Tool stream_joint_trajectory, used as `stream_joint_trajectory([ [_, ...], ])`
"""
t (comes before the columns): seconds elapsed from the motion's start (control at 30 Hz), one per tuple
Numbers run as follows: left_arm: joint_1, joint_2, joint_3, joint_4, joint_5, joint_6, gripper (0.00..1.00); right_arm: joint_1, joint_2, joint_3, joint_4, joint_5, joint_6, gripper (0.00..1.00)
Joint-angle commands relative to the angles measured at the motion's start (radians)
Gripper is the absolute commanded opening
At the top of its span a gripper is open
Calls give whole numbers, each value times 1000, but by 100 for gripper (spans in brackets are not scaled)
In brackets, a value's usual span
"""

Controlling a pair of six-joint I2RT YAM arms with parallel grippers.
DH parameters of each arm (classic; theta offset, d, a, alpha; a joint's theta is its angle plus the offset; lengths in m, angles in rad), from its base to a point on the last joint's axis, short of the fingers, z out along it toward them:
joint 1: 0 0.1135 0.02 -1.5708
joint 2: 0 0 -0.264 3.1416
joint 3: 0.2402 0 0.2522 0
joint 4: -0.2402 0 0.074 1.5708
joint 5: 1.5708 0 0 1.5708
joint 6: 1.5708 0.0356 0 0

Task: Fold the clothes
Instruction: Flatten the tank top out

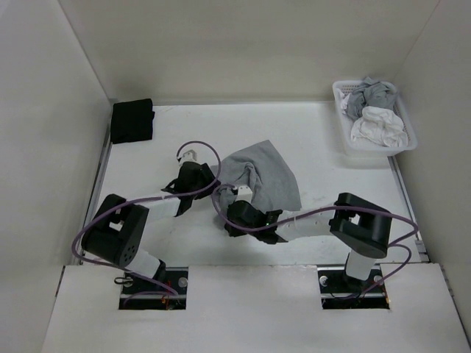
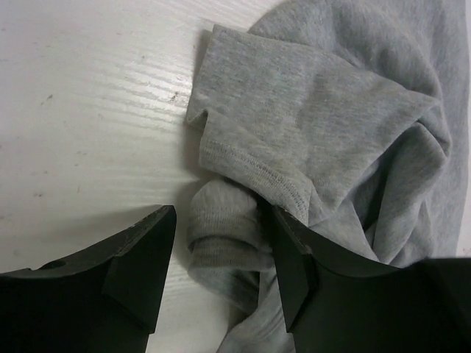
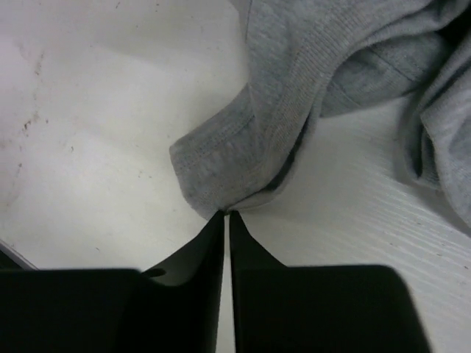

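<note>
Grey T-shirt [image 1: 266, 175] hem sits pinched between the closed tips of the right gripper [image 3: 227, 215]. The left gripper [image 2: 221, 228] stands wide apart around a rolled fold. The shirt lies crumpled mid-way across the table [image 1: 147, 158], just ahead of both.

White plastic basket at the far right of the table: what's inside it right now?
The white plastic basket holds a crumpled grey garment at its far end and a crumpled white garment nearer the arms. Anything beneath them is covered.
</note>
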Motion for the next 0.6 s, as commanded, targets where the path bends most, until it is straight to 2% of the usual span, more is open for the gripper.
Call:
stream_joint_trajectory([
  [0.0, -1, 36, 53, 90, 39, -22, 51, -6, -85, -70, 92, 53, 21, 6],
  [0.07, -9, 41, 53, 102, 48, -36, 49, -10, -163, -126, 86, 90, 26, 4],
  [0.13, -24, 28, 50, 108, 61, -42, 40, -28, -243, -184, 79, 103, 34, 4],
  [0.23, -50, -13, 36, 102, 47, -42, 21, -51, -352, -250, 70, 103, 47, 4],
  [0.3, -49, -45, 16, 97, 33, -48, 16, -56, -383, -259, 69, 86, 48, 6],
  [0.4, -34, -88, -10, 96, 13, -58, 14, -55, -328, -200, 60, 28, 37, 20],
  [0.5, -15, -105, -21, 93, 9, -58, 13, -23, -198, -120, 85, 21, 34, 50],
  [0.57, -11, -111, -24, 93, 12, -59, 13, -15, -118, -72, 97, 24, 35, 56],
])
